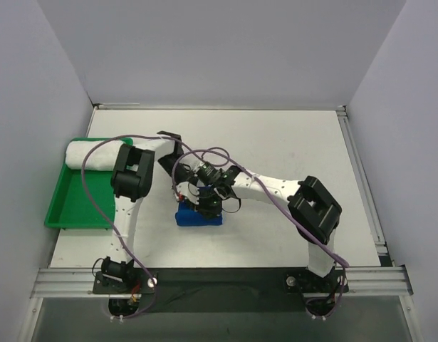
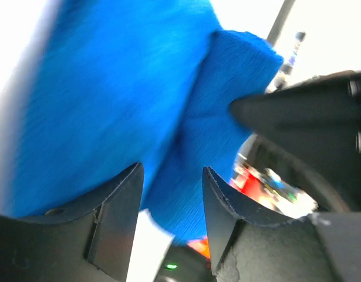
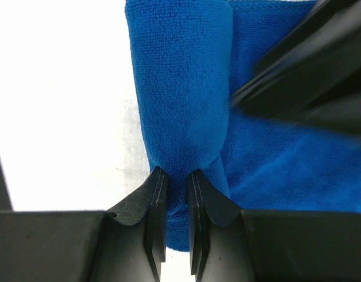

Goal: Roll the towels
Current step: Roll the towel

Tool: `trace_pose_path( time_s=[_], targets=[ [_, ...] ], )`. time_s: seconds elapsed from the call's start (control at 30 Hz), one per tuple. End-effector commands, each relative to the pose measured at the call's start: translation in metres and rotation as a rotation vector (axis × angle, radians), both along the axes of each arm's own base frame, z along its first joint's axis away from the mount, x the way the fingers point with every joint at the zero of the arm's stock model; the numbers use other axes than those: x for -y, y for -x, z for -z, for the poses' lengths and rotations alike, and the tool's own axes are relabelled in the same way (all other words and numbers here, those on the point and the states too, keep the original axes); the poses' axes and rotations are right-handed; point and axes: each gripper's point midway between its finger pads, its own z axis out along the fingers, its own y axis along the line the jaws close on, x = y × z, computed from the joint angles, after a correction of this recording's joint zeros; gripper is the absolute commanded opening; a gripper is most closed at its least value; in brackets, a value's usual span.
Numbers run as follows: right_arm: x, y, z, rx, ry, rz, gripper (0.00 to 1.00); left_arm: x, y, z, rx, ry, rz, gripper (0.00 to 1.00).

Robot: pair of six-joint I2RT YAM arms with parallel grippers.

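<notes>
A blue towel, partly rolled, lies on the white table in front of the arms. My right gripper is shut on a fold at the roll's near end; in the right wrist view the jaws pinch the blue towel. My left gripper hovers at the towel's left side. In the left wrist view it is open, with the blue towel just beyond its tips. A white rolled towel lies in the green tray.
The green tray sits at the table's left edge. The two wrists crowd together over the blue towel, with cables looping above them. Grey walls close in the table on three sides.
</notes>
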Motion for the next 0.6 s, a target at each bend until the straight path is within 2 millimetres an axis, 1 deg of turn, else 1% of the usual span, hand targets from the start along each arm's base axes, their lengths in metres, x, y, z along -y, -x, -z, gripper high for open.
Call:
trace_pose_path(
  time_s=[0.0,0.03,0.07,0.1,0.17,0.2,0.23,0.27,0.3,0.33,0.37,0.4,0.43,0.47,0.5,0.53,0.57],
  targets=[
    [0.038,0.06,0.033,-0.361,0.153,0.013,0.0,-0.027,-0.067,-0.014,0.354,0.062,-0.027,0.56],
    [0.039,0.059,0.031,-0.379,0.155,0.02,0.0,-0.03,-0.077,-0.026,0.386,0.077,-0.041,0.57],
    [0.038,0.06,0.032,-0.404,0.152,0.02,0.0,-0.039,-0.086,-0.036,0.413,0.086,-0.078,0.57],
    [0.038,0.061,0.032,-0.419,0.153,0.023,0.0,-0.043,-0.094,-0.044,0.44,0.093,-0.093,0.57],
    [0.038,0.059,0.031,-0.455,0.148,0.039,0.0,-0.053,-0.113,-0.069,0.522,0.114,-0.126,0.57],
    [0.036,0.06,0.029,-0.483,0.133,0.045,0.0,-0.066,-0.122,-0.078,0.553,0.108,-0.154,0.57],
    [0.035,0.061,0.028,-0.506,0.128,0.053,0.0,-0.074,-0.135,-0.096,0.625,0.115,-0.161,0.57],
    [0.034,0.061,0.029,-0.525,0.123,0.058,0.0,-0.083,-0.142,-0.11,0.675,0.113,-0.177,0.57],
    [0.033,0.06,0.027,-0.562,0.103,0.071,0.0,-0.1,-0.154,-0.123,0.733,0.108,-0.222,0.57],
    [0.033,0.06,0.025,-0.584,0.097,0.076,0.0,-0.114,-0.163,-0.137,0.792,0.11,-0.259,0.57],
    [0.034,0.059,0.028,-0.614,0.097,0.091,0.0,-0.121,-0.165,-0.163,0.869,0.13,-0.289,0.57],
    [0.032,0.054,0.026,-0.63,0.081,0.105,0.0,-0.131,-0.169,-0.177,0.918,0.138,-0.324,0.57],
    [0.031,0.055,0.023,-0.672,0.069,0.112,0.0,-0.147,-0.176,-0.192,0.999,0.142,-0.36,0.57],
    [0.031,0.055,0.027,-0.706,0.069,0.122,0.0,-0.152,-0.167,-0.212,1.064,0.143,-0.373,0.58],
    [0.03,0.048,0.024,-0.726,0.056,0.139,0.0,-0.156,-0.17,-0.223,1.143,0.138,-0.367,0.6],
    [0.028,0.047,0.023,-0.762,0.037,0.147,0.0,-0.16,-0.166,-0.23,1.2,0.128,-0.349,0.64],
    [0.028,0.046,0.028,-0.791,0.041,0.159,0.0,-0.16,-0.153,-0.249,1.279,0.115,-0.324,0.68]
  ],
)
